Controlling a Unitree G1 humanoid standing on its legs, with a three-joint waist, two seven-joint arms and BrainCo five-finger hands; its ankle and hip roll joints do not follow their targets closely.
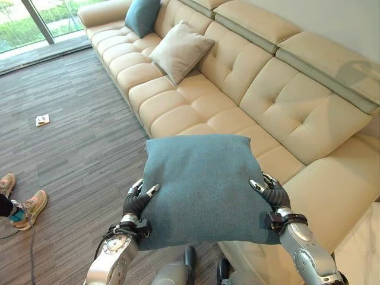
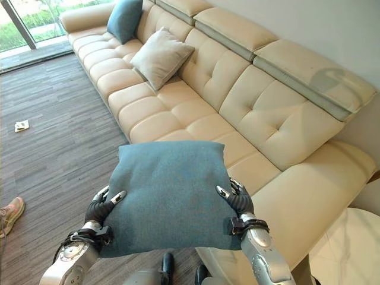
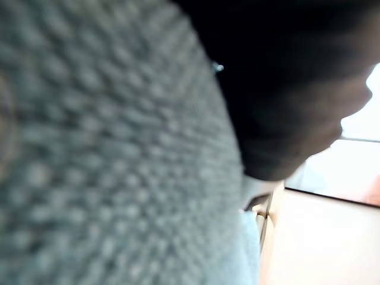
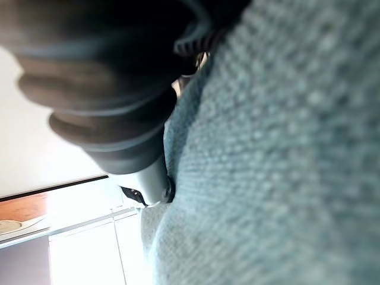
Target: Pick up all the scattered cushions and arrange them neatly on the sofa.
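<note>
In the left eye view, a square teal woven-fabric cushion (image 1: pixel 203 189) is held in the air between both hands, just off the front edge of the long cream tufted leather sofa (image 1: pixel 285 113), near its nearer end. The left hand (image 1: pixel 138 200) grips the cushion's left side with thumb on the top face and fingers underneath, and the right hand (image 1: pixel 271 191) clamps the right side the same way. Further along the seat, a beige square cushion (image 1: pixel 180 50) leans against the backrest, and a second teal cushion (image 1: pixel 141 16) stands near the far armrest. On the grey wood-look floor (image 1: pixel 71 119) lies a small white scrap of paper (image 1: pixel 42 120), and a person's sneakers (image 1: pixel 27 209) show at the view's left edge.

The right eye view gives the same layout: the held cushion hangs level, its far edge over the seat's front edge, with bare seat beyond it.

The left wrist view shows teal weave pressed close against the hand's dark cover (image 3: pixel 285 89); the fingers cannot be made out here.

The right wrist view likewise shows the ribbed cover (image 4: pixel 101 113) tight against the cushion's fabric.

The step in hand appears to be carrying the cushion to the seat. To do it well, keep both hands squeezing evenly so the cushion stays level, carry it forward over the bare seat, tilt it up against the backrest in line with the other two, then loosen both hands together.
</note>
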